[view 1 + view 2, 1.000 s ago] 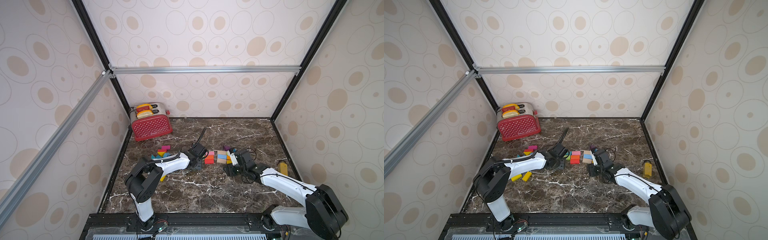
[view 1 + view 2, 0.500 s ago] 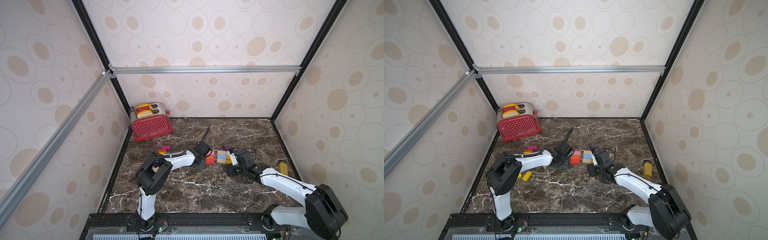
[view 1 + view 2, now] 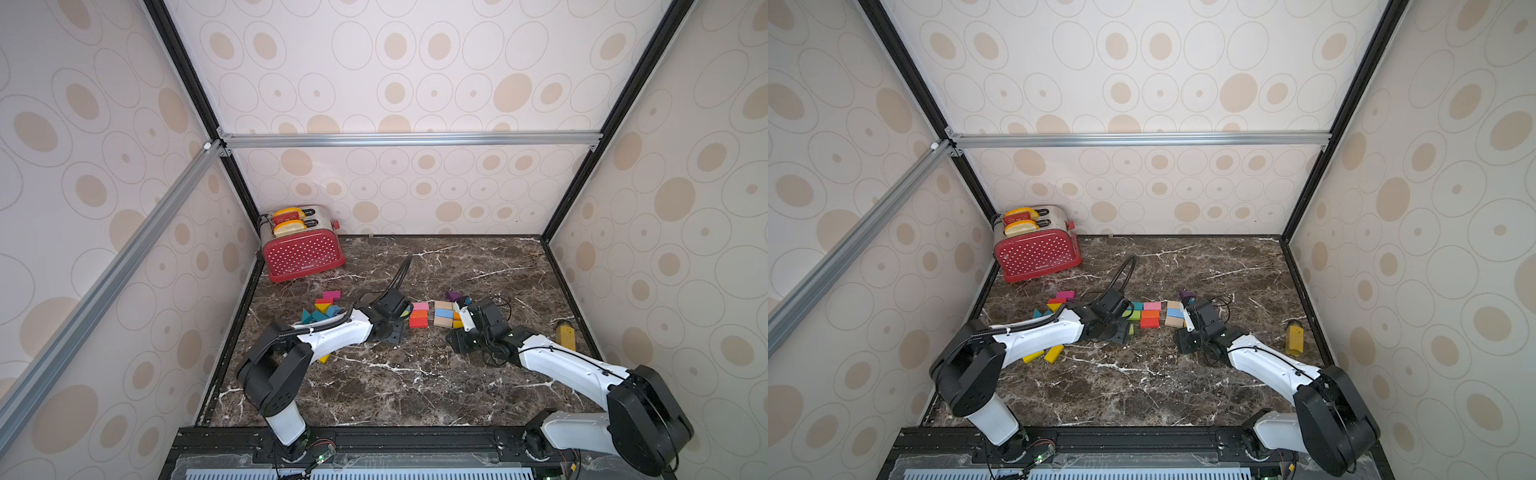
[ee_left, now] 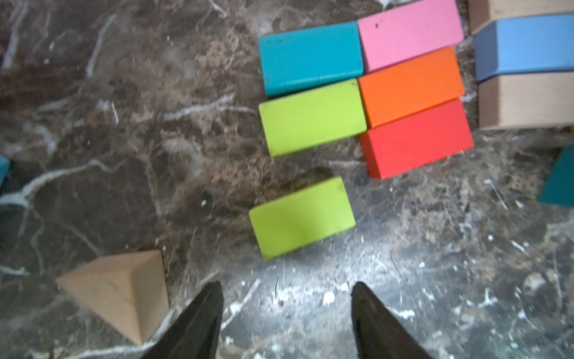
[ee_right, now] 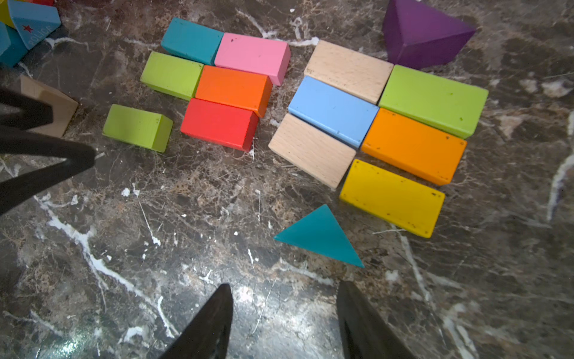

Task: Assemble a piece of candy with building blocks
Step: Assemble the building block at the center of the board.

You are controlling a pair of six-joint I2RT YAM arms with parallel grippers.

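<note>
Our left arm [image 3: 332,332] has shifted on the counter [image 3: 415,382]. The left tool [image 4: 287,284] hangs open and empty, like the right tool [image 5: 284,284]. Among the building blocks [image 3: 1150,316], a lime brick [image 3: 1131,329] lies loose at eight o'clock of the red brick [image 3: 1149,323], apparently released and not yet joined.

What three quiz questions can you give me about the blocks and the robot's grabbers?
1. True or false: the left gripper is holding the loose green brick.
2. Which colour of brick lies between the two bare wood bricks? A red, B blue, C pink.
3. Fill in: just ahead of the right gripper lies a teal ___.
Key: 1 false, its jaws stand open and the brick lies clear of them. 2 B, the blue brick. 3 the teal triangle.
</note>
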